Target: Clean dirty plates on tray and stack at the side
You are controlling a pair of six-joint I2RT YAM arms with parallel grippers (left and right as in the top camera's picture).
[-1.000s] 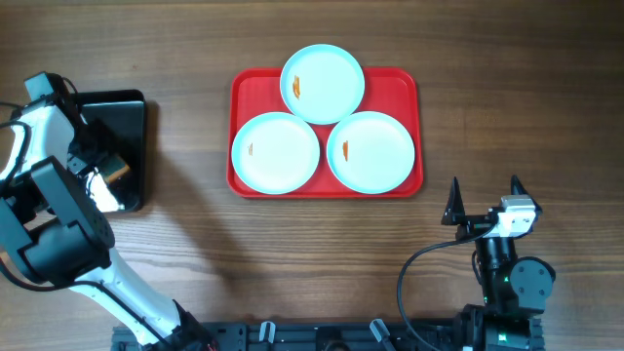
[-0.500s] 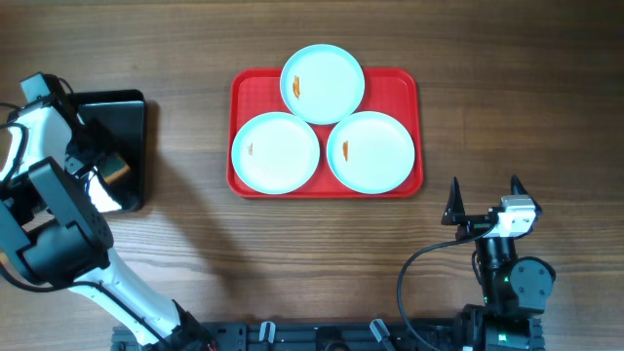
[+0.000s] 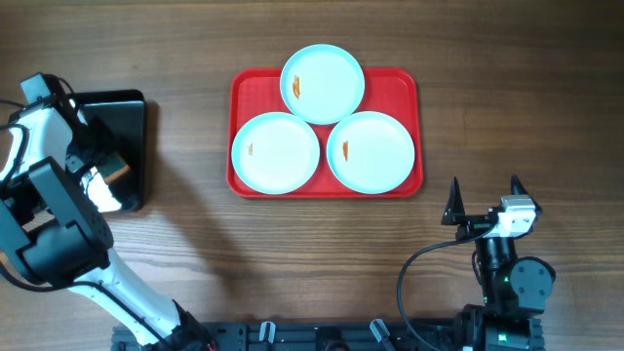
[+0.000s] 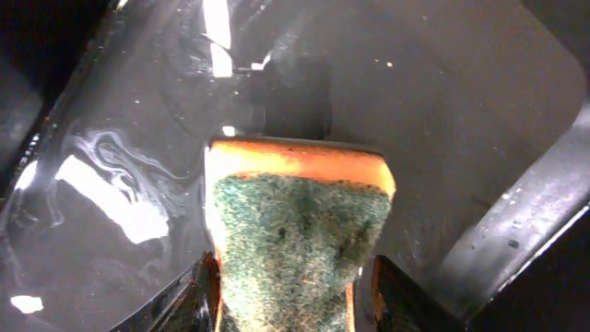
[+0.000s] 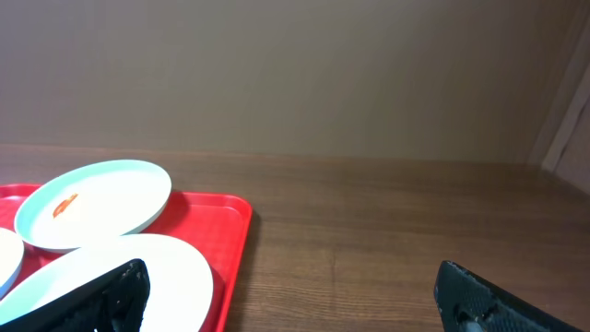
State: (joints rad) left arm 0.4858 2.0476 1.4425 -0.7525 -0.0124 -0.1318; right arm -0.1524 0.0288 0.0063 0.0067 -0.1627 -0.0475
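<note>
Three pale aqua plates with orange smears lie on the red tray [image 3: 400, 83]: one at the back [image 3: 323, 83], one front left [image 3: 276, 152], one front right [image 3: 370, 150]. The back plate [image 5: 97, 203] and front right plate [image 5: 175, 277] also show in the right wrist view, on the tray [image 5: 230, 240]. My left gripper [image 4: 293, 295] is over the black tray [image 3: 132, 117], its fingers part open around a green and orange sponge [image 4: 295, 231]. My right gripper [image 3: 485, 198] is open and empty over bare wood, to the right of the red tray's front right corner.
The black tray [image 4: 461, 111] is glossy, with raised rims around the sponge. Brown wood-grain tabletop [image 3: 517, 107] lies to the right of the red tray and in front of it. A cable runs near the right arm's base [image 3: 419, 263].
The left gripper has shifted slightly over the black tray. The plates, the red tray and the right arm have not moved.
</note>
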